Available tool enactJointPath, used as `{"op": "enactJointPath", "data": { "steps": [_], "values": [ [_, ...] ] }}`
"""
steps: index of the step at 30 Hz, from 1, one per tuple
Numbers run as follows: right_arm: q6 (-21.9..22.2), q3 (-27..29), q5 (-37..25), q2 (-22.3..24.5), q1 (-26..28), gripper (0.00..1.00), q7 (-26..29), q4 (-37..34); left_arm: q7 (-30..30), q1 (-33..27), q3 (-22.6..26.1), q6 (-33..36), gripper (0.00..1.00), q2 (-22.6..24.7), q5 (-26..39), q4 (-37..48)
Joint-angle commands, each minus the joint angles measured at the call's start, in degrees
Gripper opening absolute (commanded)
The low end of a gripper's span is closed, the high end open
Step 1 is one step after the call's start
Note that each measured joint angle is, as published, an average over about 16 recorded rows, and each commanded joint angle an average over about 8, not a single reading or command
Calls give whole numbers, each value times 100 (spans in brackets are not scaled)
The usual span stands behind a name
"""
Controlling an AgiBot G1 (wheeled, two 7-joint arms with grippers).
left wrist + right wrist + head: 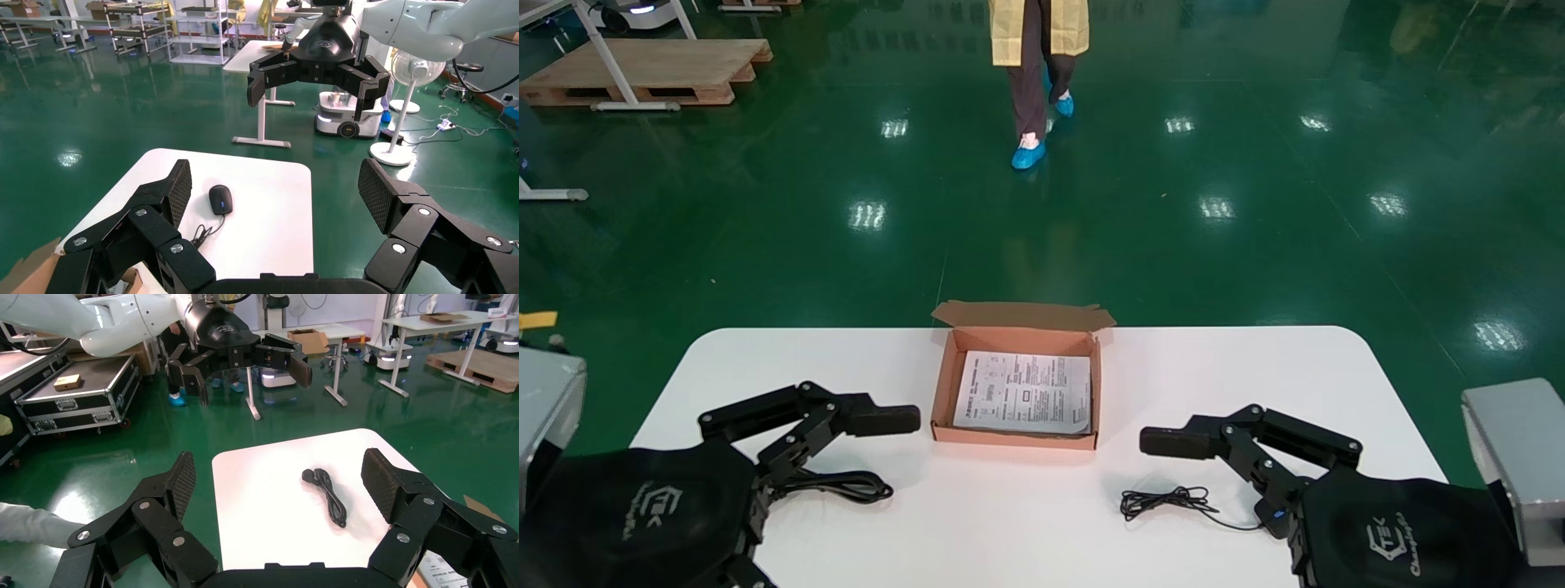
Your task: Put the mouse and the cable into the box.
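An open cardboard box (942, 390) with a printed sheet (1022, 392) inside stands mid-table. A coiled black cable (850, 487) (329, 496) lies left of the box, below my open left gripper (846, 502) (276, 190). The black mouse (220, 199) lies right of the box; in the head view my right arm hides part of it and its thin wire (1164, 501) shows. My right gripper (1197, 514) (280, 478) hovers open over that spot. Neither gripper holds anything.
The white table (1009, 523) has rounded far corners and a green floor beyond. Grey parts of my arms show at its left (548, 400) and right (1512, 453). A person (1038, 73) walks far behind, and a wooden pallet (641, 73) lies at the back left.
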Motion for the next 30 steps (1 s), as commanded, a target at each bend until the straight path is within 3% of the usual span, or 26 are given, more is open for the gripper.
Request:
{"op": "enactJointPath", "data": {
  "steps": [1, 30],
  "values": [
    [0, 0, 0, 0, 0, 100, 0, 0, 0, 0, 0, 0, 100, 0, 0, 0],
    [0, 0, 0, 0, 0, 100, 0, 0, 0, 0, 0, 0, 100, 0, 0, 0]
  ]
}}
